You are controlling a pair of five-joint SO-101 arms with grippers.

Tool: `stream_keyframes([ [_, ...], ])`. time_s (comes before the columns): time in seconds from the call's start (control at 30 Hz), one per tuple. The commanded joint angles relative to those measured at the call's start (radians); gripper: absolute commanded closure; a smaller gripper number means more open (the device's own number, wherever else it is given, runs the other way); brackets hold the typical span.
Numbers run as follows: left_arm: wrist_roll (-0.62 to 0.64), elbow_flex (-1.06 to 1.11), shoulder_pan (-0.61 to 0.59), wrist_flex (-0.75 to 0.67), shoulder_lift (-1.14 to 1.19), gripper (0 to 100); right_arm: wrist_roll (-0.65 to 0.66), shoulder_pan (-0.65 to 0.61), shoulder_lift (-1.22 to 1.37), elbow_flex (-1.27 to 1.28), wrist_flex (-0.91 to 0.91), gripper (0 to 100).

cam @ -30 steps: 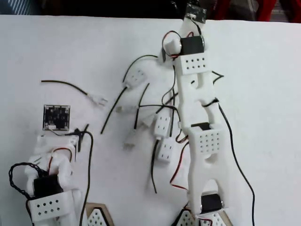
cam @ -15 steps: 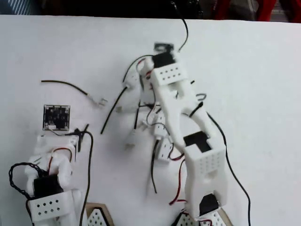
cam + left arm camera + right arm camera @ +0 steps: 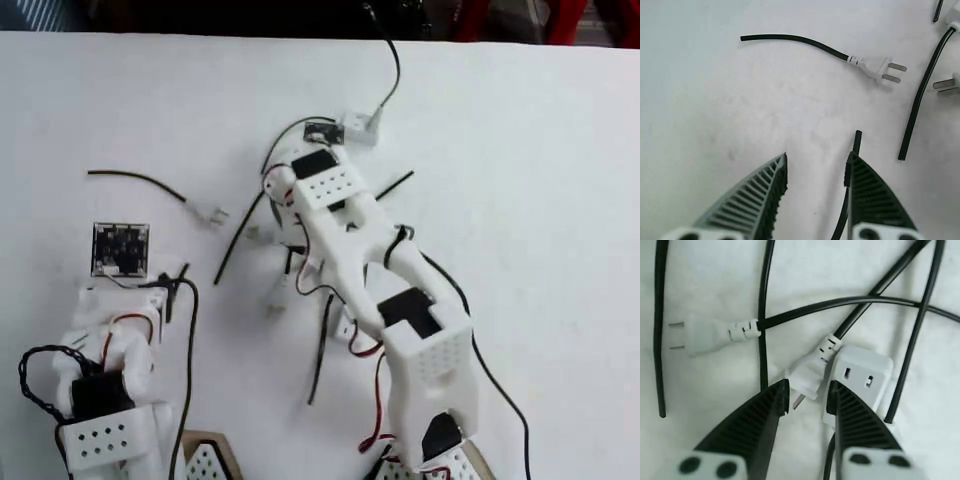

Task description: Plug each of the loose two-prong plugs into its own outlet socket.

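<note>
My left gripper (image 3: 817, 159) hangs over the white table (image 3: 715, 100) with its fingers spread, holding nothing. Near it lies a white two-prong plug on a black cord (image 3: 874, 69). Farther right, my right gripper (image 3: 808, 390) is also spread, with a second white plug (image 3: 807, 374) between its tips, just beside a white plastic outlet socket (image 3: 865, 371).

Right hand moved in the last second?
Yes: right hand swung left, back from the table far edge, nearer the black square tag.

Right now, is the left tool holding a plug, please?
No, the left tool is open, and the nearest plug lies well apart from it.
</note>
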Motion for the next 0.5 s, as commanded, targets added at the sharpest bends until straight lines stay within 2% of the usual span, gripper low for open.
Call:
stream_keyframes([
  [0.0,0.003,-0.006,-0.007,-0.005,-0.016,81,-0.028,0.001,-0.039,0.018,-0.028,87.1],
  [0.1,0.003,-0.006,-0.007,-0.005,-0.016,81,-0.072,0.001,-0.039,0.049,-0.062,87.2],
  [0.47,0.003,-0.005,-0.007,-0.005,-0.016,81,-0.075,0.028,-0.015,0.071,-0.058,87.2],
])
